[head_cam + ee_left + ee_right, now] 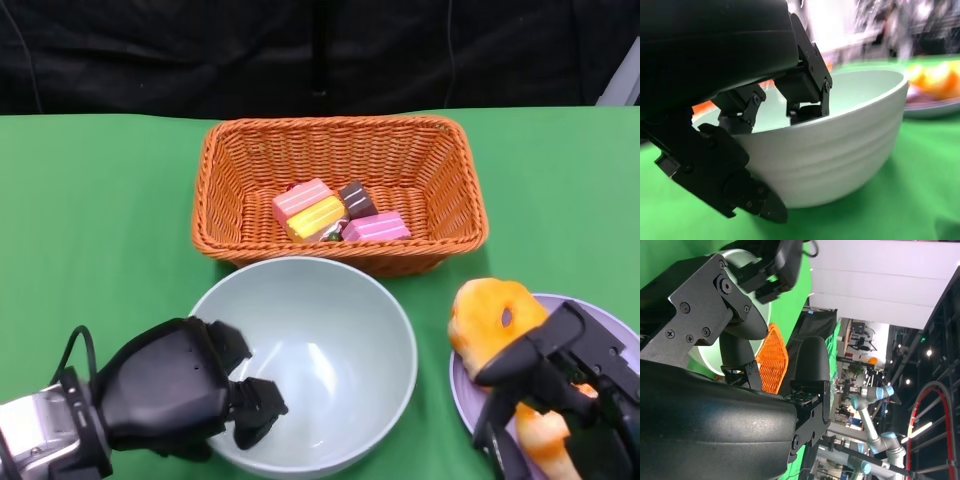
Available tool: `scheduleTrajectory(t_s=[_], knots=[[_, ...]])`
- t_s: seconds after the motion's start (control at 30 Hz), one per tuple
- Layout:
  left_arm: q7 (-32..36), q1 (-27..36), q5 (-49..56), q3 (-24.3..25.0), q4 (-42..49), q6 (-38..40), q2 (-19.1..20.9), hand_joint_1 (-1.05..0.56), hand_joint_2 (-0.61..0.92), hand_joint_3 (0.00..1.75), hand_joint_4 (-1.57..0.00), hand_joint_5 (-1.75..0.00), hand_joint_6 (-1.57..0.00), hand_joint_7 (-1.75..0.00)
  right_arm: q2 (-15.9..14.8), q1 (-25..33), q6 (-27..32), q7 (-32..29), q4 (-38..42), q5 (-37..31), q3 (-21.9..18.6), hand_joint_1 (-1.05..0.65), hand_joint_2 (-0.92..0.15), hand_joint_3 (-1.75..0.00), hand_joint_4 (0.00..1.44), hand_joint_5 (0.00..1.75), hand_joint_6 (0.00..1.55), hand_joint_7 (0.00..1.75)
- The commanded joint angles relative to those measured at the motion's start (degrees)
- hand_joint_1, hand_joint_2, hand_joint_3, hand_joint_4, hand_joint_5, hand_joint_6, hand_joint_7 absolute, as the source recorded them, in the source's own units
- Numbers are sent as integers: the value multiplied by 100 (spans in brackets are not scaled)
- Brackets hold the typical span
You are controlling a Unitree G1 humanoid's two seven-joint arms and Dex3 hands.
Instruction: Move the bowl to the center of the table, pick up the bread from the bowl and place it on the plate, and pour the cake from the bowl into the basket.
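Head view showed the green table (100,200) spread under everything, and beyond both hands stood the orange basket (340,190), with the cake pieces (335,212) lying on its floor, so the pouring step looked done. Just in front of the basket and reaching back to the left hand (175,395) sat the pale bowl (330,350), upright and empty inside as far as could be seen. The left hand was letting go of its near rim, fingers (805,95) hooked over the edge into the bowl and the thumb outside the outer wall, as the left wrist view showed; that pinch would have suited tipping the bowl toward the basket and was now opening. Under the right hand (555,385) lay the purple plate (625,330), only its edge showing. On it rested the orange bread (495,315), directly beneath and beside the right hand's fingers. Whether those fingers gripped the bread or merely hovered above it could not be told from either view; the right wrist view was mostly blocked by the hand's own shell.
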Motion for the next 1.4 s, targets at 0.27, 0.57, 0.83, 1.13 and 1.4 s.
scheduleTrajectory(t_s=[0.27,0.57,0.83,1.13,1.4], knots=[[-3369,776,-946,-124,-2066,1916,509,-75,92,17,-51,-6,-43,0,32,-287,155,-131,-31,-34,73,3,-33,-152,55,175,30,168],[-5393,1053,-3088,264,-3597,3352,617,-91,92,22,-29,-1,-36,0,32,-456,208,-146,38,-5,101,7,-28,-160,55,175,29,169],[-4927,1826,-6226,1424,-4225,3849,-172,-50,92,15,-90,-33,-76,-14,-51,-564,110,-45,211,-8,130,6,-26,-158,55,175,31,169],[-3426,2620,-6696,1494,-4756,4444,-1741,-16,60,90,-75,-144,-76,-115,-75,-571,-3,-40,363,-122,185,5,-26,-159,54,175,40,166],[-2616,3446,-6967,1622,-5369,5563,-2365,-6,50,138,-83,-174,-75,-152,-61,-444,145,-97,280,-274,275,3,-26,-156,53,175,52,160]])
